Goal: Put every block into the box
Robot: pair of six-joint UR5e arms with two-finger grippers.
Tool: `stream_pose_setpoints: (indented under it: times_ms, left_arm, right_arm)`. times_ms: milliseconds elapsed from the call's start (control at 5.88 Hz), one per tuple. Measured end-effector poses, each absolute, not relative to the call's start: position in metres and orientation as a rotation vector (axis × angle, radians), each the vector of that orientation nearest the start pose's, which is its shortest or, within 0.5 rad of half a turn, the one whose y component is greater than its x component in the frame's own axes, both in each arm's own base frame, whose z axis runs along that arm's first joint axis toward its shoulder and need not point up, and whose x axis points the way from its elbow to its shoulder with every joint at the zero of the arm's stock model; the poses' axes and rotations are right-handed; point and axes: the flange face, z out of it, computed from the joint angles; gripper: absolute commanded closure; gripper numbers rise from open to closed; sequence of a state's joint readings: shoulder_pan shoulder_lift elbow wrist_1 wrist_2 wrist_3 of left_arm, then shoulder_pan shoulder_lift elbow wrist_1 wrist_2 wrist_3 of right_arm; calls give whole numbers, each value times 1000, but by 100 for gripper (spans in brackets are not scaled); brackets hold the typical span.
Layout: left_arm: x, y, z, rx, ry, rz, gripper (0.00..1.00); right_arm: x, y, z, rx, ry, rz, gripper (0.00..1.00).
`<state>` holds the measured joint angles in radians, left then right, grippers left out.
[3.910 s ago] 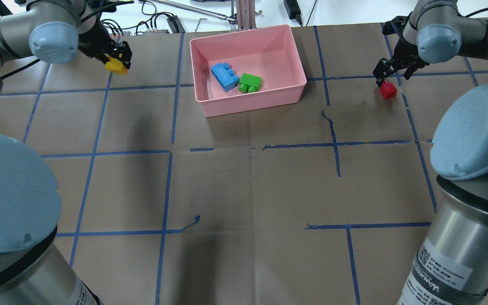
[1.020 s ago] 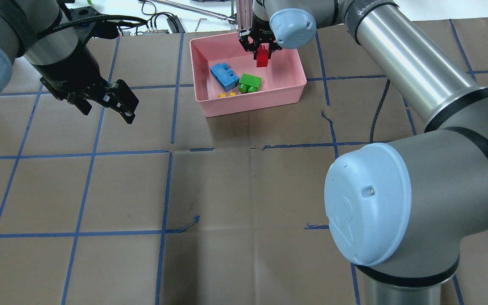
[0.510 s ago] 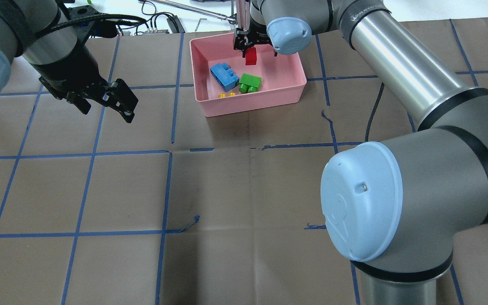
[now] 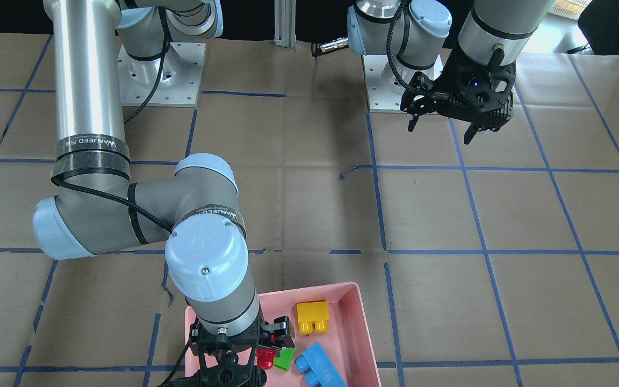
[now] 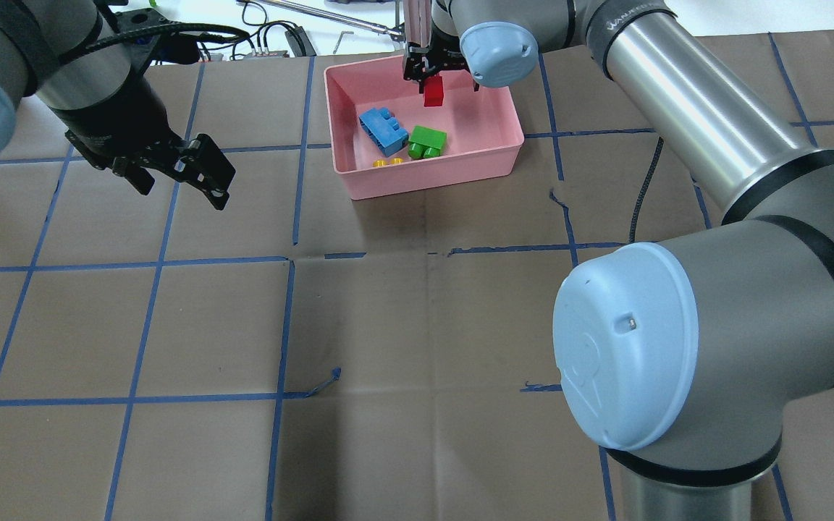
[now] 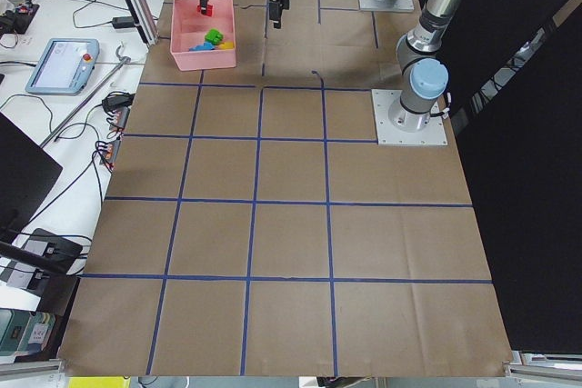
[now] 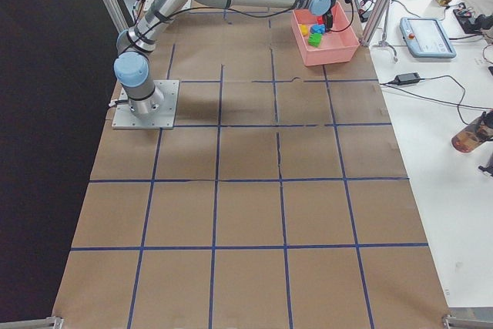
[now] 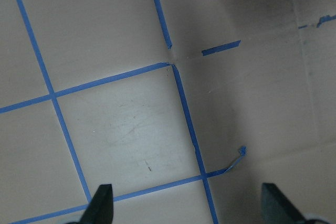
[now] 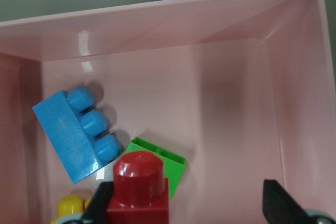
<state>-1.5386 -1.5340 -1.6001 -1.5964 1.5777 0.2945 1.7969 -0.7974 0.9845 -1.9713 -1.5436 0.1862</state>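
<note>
The pink box (image 5: 424, 184) stands at the table's far middle. In it lie the light-blue brick (image 5: 384, 130), the green brick (image 5: 428, 141) and the yellow brick (image 5: 388, 163), which is mostly hidden behind the near wall. My right gripper (image 5: 442, 76) hangs over the box's far part with its jaws wide open. The red brick (image 5: 433, 92) is right beside one finger, as the right wrist view (image 9: 139, 187) shows. I cannot tell whether it rests on the floor. My left gripper (image 5: 182, 189) is open and empty above the table, left of the box.
Blue tape lines grid the brown paper on the table. Cables and metal bars (image 5: 279, 36) lie beyond the far edge behind the box. The right arm's elbow (image 5: 627, 354) looms over the near right of the table.
Since 3.9 s ago the yellow brick went from my left gripper into the box. My right gripper carried the red brick over the box and opened there within the last second.
</note>
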Motion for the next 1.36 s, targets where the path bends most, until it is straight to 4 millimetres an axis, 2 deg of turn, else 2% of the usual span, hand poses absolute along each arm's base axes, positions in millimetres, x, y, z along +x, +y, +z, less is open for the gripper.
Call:
stream_pose_setpoints:
  times_ms: [170,340,510,680,850,1020,1190,1360]
  left_arm:
    - [-117,-478,489,411,3110,31,0]
    - [-117,-478,489,411,3109,31,0]
    - [-117,-478,489,411,3109,31,0]
    - [-117,-478,489,411,3109,30,0]
    - [-118,-478,490,412,3109,28,0]
    - [-118,-477,491,412,3109,27,0]
    - [-118,-477,490,413,3109,27,0]
    - [-118,-477,490,413,3110,27,0]
  right_arm:
    - [305,-750,319,-140,3075,-307,0]
    - [300,-753,311,-315,3107,-333,0]
    - [296,-755,313,-434,3127,-373,0]
    - [285,-756,323,-461,3141,-381,0]
    - [253,-756,343,-424,3162,-342,1]
    - [209,-749,374,-382,3180,-264,1]
    - [169,-727,413,-346,3194,-166,1]
    - [139,-691,446,-294,3199,-72,1]
